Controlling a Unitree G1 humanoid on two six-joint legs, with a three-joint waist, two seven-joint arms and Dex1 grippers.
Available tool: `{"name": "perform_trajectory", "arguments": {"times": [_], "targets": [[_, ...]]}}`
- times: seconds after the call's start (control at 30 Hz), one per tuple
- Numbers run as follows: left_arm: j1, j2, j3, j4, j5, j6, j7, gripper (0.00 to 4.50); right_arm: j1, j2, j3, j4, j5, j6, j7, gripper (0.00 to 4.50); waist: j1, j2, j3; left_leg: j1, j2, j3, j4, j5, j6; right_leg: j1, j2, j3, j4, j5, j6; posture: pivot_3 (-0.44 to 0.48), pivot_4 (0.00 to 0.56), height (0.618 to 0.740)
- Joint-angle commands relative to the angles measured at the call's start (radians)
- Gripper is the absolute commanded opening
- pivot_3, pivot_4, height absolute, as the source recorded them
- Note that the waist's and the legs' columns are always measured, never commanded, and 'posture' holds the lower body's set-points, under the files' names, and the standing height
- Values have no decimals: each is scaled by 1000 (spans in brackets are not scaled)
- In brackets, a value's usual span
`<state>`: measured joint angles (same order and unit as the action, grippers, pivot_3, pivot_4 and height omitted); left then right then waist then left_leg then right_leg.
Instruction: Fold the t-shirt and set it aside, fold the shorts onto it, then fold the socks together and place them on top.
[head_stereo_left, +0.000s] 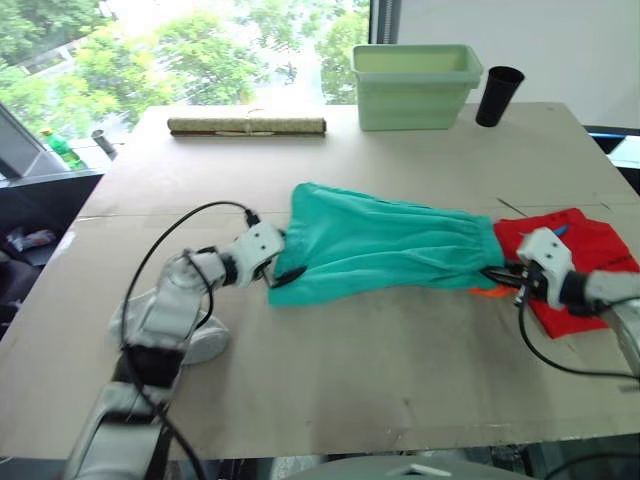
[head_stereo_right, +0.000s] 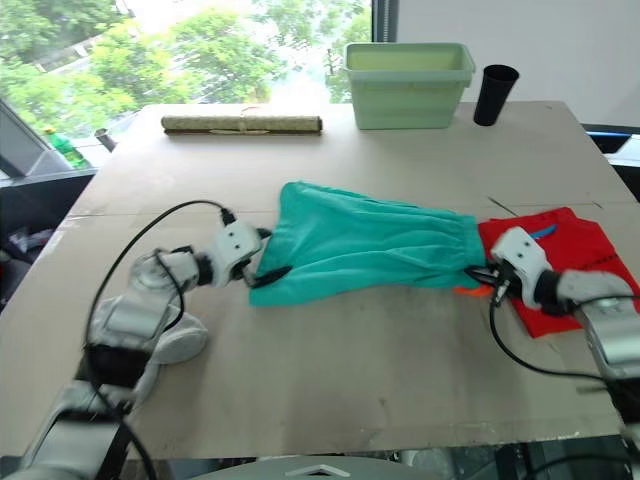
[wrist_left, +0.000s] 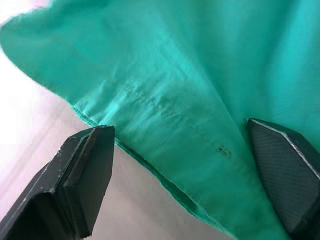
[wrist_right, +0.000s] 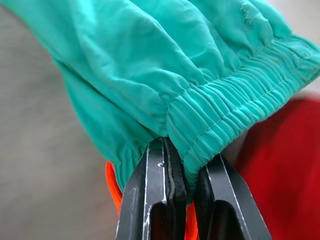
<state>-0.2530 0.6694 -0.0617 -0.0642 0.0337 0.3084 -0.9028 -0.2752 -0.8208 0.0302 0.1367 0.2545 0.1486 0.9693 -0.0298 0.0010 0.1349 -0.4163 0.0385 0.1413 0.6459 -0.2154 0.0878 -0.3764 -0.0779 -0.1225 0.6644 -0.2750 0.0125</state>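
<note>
Right gripper (wrist_right: 186, 192) has its fingers pinched tight on the shorts' (head_stereo_left: 385, 245) elastic waistband, orange drawstring (wrist_right: 112, 186) poking out beside them. Left gripper (wrist_left: 192, 175) is wide open — fingers either side of the hem at the leg end, not closed on it. Shorts lie stretched flat across the table (head_stereo_left: 330, 370) between both grippers — waistband overlapping the red t-shirt (head_stereo_left: 585, 265) on the right.

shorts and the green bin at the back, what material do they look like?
Shorts: thin woven fabric, probably a light synthetic; fine crinkles, slight sheen, stitched hem, gathered elastic waistband. Bin: likely moulded plastic; smooth pale green walls, rolled rim, stepped ridges. Neither can be confirmed by look alone.
</note>
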Motion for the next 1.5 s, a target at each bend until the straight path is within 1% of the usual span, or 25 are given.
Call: {"name": "perform_trajectory", "arguments": {"times": [0.03, 0.13, 0.17, 0.27, 0.3, 0.33, 0.43, 0.47, 0.57, 0.63, 0.7, 0.8, 0.87, 0.93, 1.03, 1.13, 1.2, 1.27, 1.33, 1.43, 1.5], "targets": [[83, 37, -12, -166, -23, 210, -12, 4500, -93, 23, 26, 105, -64, -122, 34, 129, 10, 0, 0, 0, 0, 0, 0, 0, 0, 0, 0, 0, 0, 0, 0, 0, 150, 737], [114, 51, 4, -265, -60, 315, -4, 4500, -158, 53, 43, 187, -113, -211, 26, 129, 17, 1, 1, 0, 0, 0, 0, 0, 0, 0, 0, 0, 0, 0, 0, 0, 150, 737], [114, 52, 10, -280, -72, 342, 1, 4500, -174, 57, 44, 211, -132, -232, 17, 426, 20, 1, 1, 0, 0, 0, 0, 0, 0, 0, 0, 0, 0, 0, 0, 0, 150, 737], [94, 64, 12, -243, -56, 320, 33, 4500, -184, 51, 26, 208, -124, -203, 34, 1643, 24, 1, 2, -1, 0, 0, 0, 0, 0, 0, -1, 0, 0, 0, 0, 0, 150, 737], [90, 68, 10, -233, -51, 311, 40, 4500, -182, 49, 21, 202, -119, -192, 42, 2297, 24, 1, 2, -1, 0, 0, 0, 0, 0, 0, -1, 0, 0, 0, 0, 0, 150, 737], [70, 58, 16, -208, -55, 293, 52, 4500, -162, 39, -15, 173, -95, -178, 34, 2564, 23, 1, 2, -1, 0, 0, 0, 0, 0, 0, -1, 0, 0, 0, 0, 0, 150, 737], [19, 27, 26, -165, -78, 222, 65, 4500, -44, -7, -174, 32, 16, -44, -2, 4079, 41, 1, 3, -1, 0, 0, -1, 0, 0, 0, -2, 0, 0, 0, 0, 0, 150, 737], [12, 24, 26, -160, -83, 219, 67, 4500, -15, -13, -206, -3, 38, -4, -11, 4470, 43, 1, 3, -2, 0, 0, -1, 0, 0, -1, -2, 0, 0, 0, 0, 0, 150, 737], [-25, -8, 48, -147, -143, 169, 47, 4500, 94, 13, -349, -166, 180, 196, -94, 4470, 43, 1, 3, -2, 0, 0, -2, 0, 0, -1, -3, 0, -1, 0, -1, 0, 150, 737], [-52, -43, 70, -135, -193, 112, 34, 4500, 178, 78, -437, -325, 324, 370, -203, 4470, 44, 0, 3, -2, 0, 0, -3, -1, -2, -2, -3, 0, -2, 0, -1, 0, 150, 737], [-73, -80, 95, -134, -267, 83, 7, 4500, 272, 159, -486, -477, 434, 519, -329, 4470, 43, 0, 3, -2, 0, -1, -4, -2, -3, -1, -3, 0, -1, 0, -1, 0, 150, 737], [-118, -115, 141, -139, -374, 100, -16, 4500, 387, 285, -510, -625, 543, 653, -502, 4470, 41, 0, 3, -2, 0, -1, -6, -2, -4, -2, -3, 0, -2, 0, -1, 0, 150, 737], [-147, -123, 165, -147, -450, 134, -37, 4500, 411, 366, -496, -671, 553, 690, -616, 4470, 41, -1, 4, -2, 0, -1, -6, -2, -4, -2, -3, 0, -2, 0, -1, 0, 150, 737], [-165, -109, 164, -159, -497, 143, -85, 4500, 397, 433, -456, -683, 515, 704, -720, 4470, 35, 1, 5, -2, -1, 0, -5, -2, -4, -2, -3, 0, -2, 0, -1, 0, 150, 737], [-184, -58, 148, -177, -544, 165, -163, 4500, 337, 508, -388, -668, 474, 693, -806, 4470, 28, 1, 5, -2, -1, 0, -5, -2, -5, -2, -2, 0, -2, 0, 0, 0, 150, 737], [-207, 0, 144, -187, -579, 192, -219, 4500, 265, 551, -347, -610, 444, 663, -831, 4470, 21, 0, 6, -2, -1, 0, -5, -2, -5, -2, -2, 0, -2, 0, 0, 0, 150, 737], [-228, 63, 142, -189, -577, 214, -249, 4500, 199, 591, -336, -548, 450, 659, -849, 4470, 22, -1, 7, -2, -1, 0, -5, -2, -5, -2, -1, 0, -2, 0, 0, 0, 150, 737], [-226, 148, 145, -187, -554, 221, -286, 4500, 153, 615, -323, -485, 431, 648, -864, 4470, 18, -3, 8, -2, -1, 0, -6, -2, -4, -2, 0, 0, -2, 0, 0, 0, 150, 737], [-208, 234, 168, -183, -537, 231, -306, 4500, 132, 626, -312, -450, 417, 641, -865, 4470, 17, -2, 9, -2, -1, 0, -7, -2, -5, -3, 0, 1, -3, 0, 0, 0, 150, 737], [-171, 333, 220, -146, -507, 233, -302, 4500, 127, 633, -301, -431, 412, 634, -855, 4470, 17, -4, 10, -2, -2, 1, -9, -2, -4, -3, 0, 1, -4, 0, 0, 0, 150, 737], [-138, 390, 256, -108, -479, 207, -304, 4500, 129, 634, -291, -422, 409, 633, -846, 3958, 12, -4, 10, -2, -1, 1, -9, -2, -5, -4, 0, 1, -3, 0, 0, 0, 150, 737]]}}
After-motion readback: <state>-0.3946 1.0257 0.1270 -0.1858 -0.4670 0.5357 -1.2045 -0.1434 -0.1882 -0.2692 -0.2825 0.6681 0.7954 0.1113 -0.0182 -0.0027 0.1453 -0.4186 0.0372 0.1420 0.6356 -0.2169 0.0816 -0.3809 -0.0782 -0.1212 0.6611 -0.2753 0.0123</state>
